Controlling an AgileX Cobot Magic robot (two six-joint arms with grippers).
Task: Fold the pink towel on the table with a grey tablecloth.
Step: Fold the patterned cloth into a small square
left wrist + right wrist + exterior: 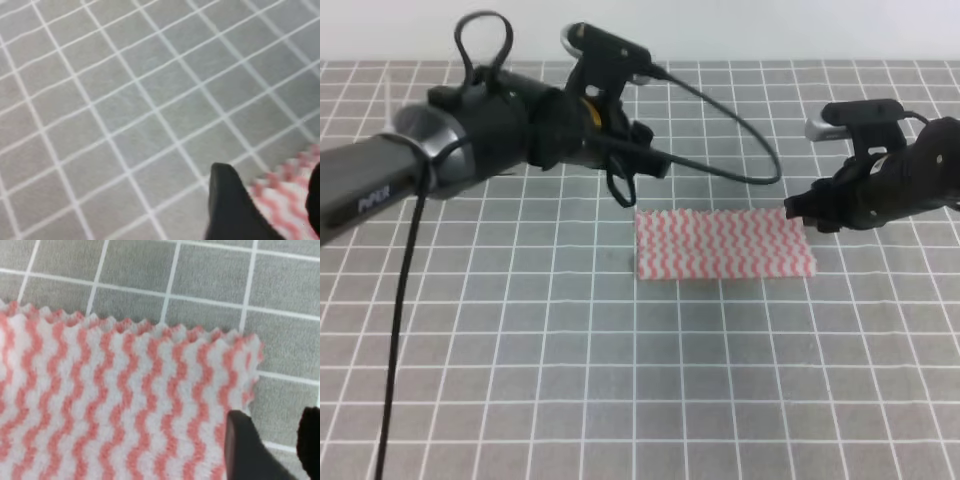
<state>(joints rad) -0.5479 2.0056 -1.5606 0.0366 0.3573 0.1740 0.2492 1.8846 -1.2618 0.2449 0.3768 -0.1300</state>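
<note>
The pink towel [723, 244] lies flat as a wide rectangle with pink-and-white zigzags on the table with a grey tablecloth [620, 380]. My left gripper [621, 190] hovers just above and behind the towel's far left corner. In the left wrist view its two dark fingers [227, 205] stand apart with the towel [285, 200] showing between them, so it is open and holds nothing. My right gripper [798, 211] sits at the towel's far right corner. In the right wrist view its fingers [245, 450] are apart beside the towel's frayed edge [125, 405], and it is open.
The white-lined grey cloth runs across the whole view to a pale wall at the back. A black cable [400, 330] hangs from the left arm over the table's left side. Another cable [720, 130] loops behind the towel.
</note>
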